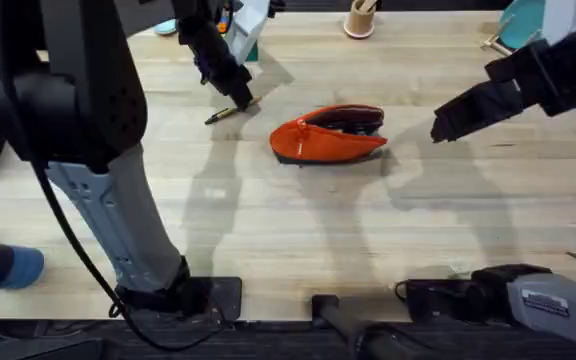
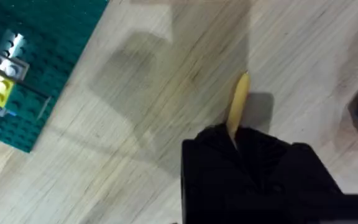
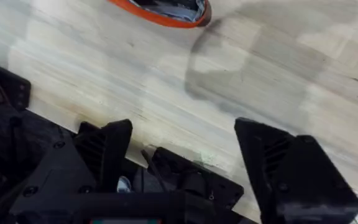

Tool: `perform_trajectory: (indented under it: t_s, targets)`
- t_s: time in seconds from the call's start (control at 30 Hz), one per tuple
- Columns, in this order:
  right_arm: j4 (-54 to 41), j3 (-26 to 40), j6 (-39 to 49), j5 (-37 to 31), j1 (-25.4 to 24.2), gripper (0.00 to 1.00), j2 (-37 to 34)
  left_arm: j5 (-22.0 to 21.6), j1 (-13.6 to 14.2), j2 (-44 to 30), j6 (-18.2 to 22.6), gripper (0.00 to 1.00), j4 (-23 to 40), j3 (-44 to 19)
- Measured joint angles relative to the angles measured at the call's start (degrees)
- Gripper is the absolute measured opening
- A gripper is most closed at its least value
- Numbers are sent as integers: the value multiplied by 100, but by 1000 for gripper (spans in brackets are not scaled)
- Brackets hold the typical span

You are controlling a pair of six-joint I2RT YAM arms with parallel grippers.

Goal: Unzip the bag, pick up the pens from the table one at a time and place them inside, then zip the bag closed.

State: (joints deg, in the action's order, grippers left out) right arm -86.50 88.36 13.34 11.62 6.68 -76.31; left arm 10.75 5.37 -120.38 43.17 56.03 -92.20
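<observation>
The left gripper (image 1: pixel 236 98) is closed on the tan pen (image 1: pixel 226 112), which lies slantwise on the table (image 1: pixel 268 230), its dark tip pointing away from the bag (image 1: pixel 326 135). The bag sits open just to that gripper's right, mid-table. The right gripper (image 1: pixel 446 125), fingers spread and empty, hovers beside the bag's far end.

L arm is reaching far forward over the desk, its gripper (image 1: pixel 236 97) pointing down w/ fingers closing on a pen (image 2: pixel 237 106). R arm is coming in from the right side, its gripper (image 3: pixel 185 146) hanging above the desk w/ fingers spread wide, gripping nothing.
</observation>
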Motion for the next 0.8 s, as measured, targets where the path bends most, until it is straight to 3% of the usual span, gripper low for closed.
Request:
perform_trajectory:
  t_s: [0.17,0.3,0.57,0.8]
  targets:
    - [-5,0,1,0,0,996,0,-7,0,-1,-110,46,78,-48]
    - [-11,0,2,0,0,996,0,-24,2,-65,-198,46,507,-256]
    - [-13,0,2,0,0,997,0,-29,9,-39,-323,46,1269,-1256]
    - [-18,0,2,0,0,996,0,-29,117,631,-474,43,1773,-1452]
